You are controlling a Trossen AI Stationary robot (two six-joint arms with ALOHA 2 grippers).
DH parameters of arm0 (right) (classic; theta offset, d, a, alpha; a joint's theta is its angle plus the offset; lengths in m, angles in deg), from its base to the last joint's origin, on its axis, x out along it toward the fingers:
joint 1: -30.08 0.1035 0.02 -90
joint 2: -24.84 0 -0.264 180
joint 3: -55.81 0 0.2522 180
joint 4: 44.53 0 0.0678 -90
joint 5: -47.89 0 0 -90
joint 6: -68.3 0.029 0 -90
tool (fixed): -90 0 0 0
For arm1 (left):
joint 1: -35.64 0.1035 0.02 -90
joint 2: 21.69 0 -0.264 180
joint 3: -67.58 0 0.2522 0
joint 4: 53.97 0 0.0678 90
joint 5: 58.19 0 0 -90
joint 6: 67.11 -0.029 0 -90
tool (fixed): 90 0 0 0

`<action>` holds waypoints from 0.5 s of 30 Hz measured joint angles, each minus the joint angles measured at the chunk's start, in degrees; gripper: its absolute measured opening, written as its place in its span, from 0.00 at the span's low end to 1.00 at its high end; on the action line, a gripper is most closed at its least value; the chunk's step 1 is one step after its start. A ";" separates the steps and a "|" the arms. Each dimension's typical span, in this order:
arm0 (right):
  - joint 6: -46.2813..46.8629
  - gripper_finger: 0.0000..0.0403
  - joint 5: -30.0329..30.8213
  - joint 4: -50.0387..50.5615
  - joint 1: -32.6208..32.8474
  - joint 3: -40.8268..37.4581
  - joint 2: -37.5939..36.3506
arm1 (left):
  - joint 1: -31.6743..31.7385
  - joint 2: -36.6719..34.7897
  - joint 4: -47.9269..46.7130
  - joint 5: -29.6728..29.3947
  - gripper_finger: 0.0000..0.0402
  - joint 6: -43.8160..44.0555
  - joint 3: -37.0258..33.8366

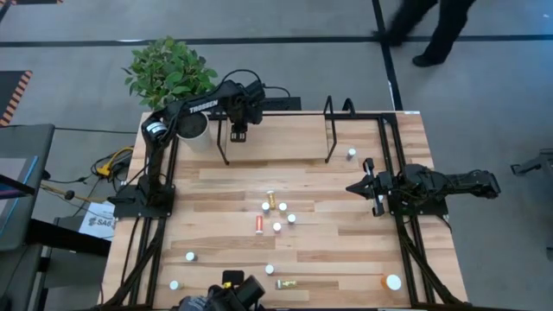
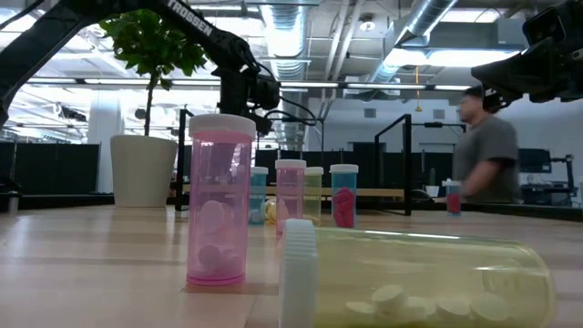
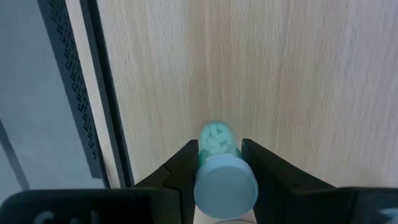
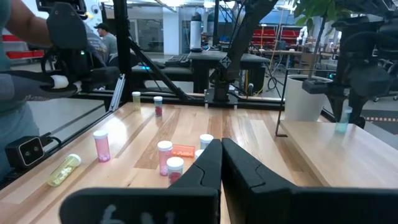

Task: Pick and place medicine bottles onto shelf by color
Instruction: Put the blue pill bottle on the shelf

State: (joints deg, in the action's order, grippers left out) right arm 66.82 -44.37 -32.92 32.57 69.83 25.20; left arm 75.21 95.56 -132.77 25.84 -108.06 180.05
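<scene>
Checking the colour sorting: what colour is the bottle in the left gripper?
Green with a white cap; the bottle in the left gripper shows best in the left wrist view.

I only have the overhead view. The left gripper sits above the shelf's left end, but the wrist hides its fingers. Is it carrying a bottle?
Observer: Yes. In the left wrist view the left gripper is shut on a green bottle with a white cap, over the light wood of the shelf.
Operator: And the right gripper at the table's right edge?
Observer: In its own wrist view the right gripper is shut, with nothing between the fingers.
Operator: The yellow bottle near the front edge looks odd from above.
Observer: In the low view the yellow bottle lies on its side, with white pills showing inside.
</scene>
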 joint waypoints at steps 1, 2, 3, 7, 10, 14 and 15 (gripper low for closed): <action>0.00 0.06 0.00 0.00 0.01 0.00 0.00 | 0.16 0.00 0.01 0.27 0.24 0.01 0.00; 0.00 0.06 0.00 0.00 -0.01 -0.01 0.00 | 0.29 0.00 0.01 0.67 0.24 0.10 0.00; 0.00 0.06 0.00 0.00 -0.01 -0.01 -0.01 | 0.34 0.00 0.03 0.87 0.24 0.40 0.00; 0.00 0.06 0.02 0.00 0.00 0.00 0.00 | 0.34 0.00 0.03 1.11 0.24 0.95 0.00; 0.00 0.06 0.02 0.00 0.02 0.01 0.00 | 0.37 0.00 0.03 1.04 0.25 1.38 0.00; 0.00 0.06 0.02 0.00 0.00 -0.01 0.00 | 0.41 0.13 0.03 1.13 0.29 1.64 -0.09; 0.00 0.06 0.02 0.00 -0.01 -0.01 0.00 | 0.41 0.20 0.02 1.13 0.31 1.64 -0.15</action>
State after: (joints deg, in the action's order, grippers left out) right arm 66.82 -44.35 -32.92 32.56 69.82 25.20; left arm 75.62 95.76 -132.75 26.97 -106.42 179.90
